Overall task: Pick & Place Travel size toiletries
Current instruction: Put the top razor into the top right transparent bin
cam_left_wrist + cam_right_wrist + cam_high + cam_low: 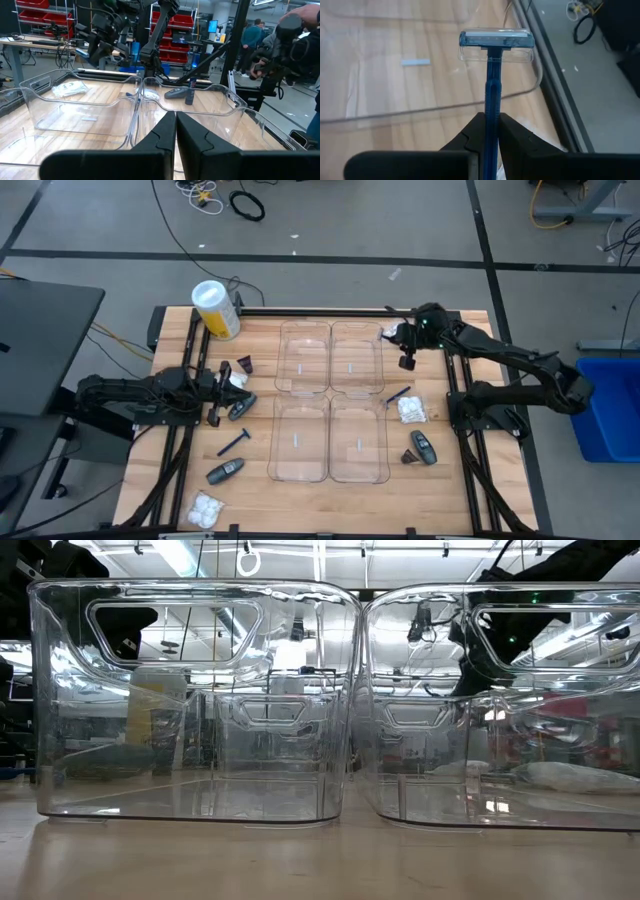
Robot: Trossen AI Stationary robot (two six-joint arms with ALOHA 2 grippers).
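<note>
From above, the right gripper (407, 361) hangs just right of the far right clear tray (357, 356), while the left gripper (214, 417) waits by the table's (440, 490) left edge among a white packet (237, 379), a grey tube (242, 407) and a second razor (236, 442).

At table height the trays stand in front.

The left wrist view shows its fingers (165, 135) pressed together, empty.

The right wrist view shows the fingers (512, 135) clamped on a blue razor's (492, 75) thin handle, capped head outward. It looks light, stiff and slick, so mid-handle seems the best place to pinch.
</note>
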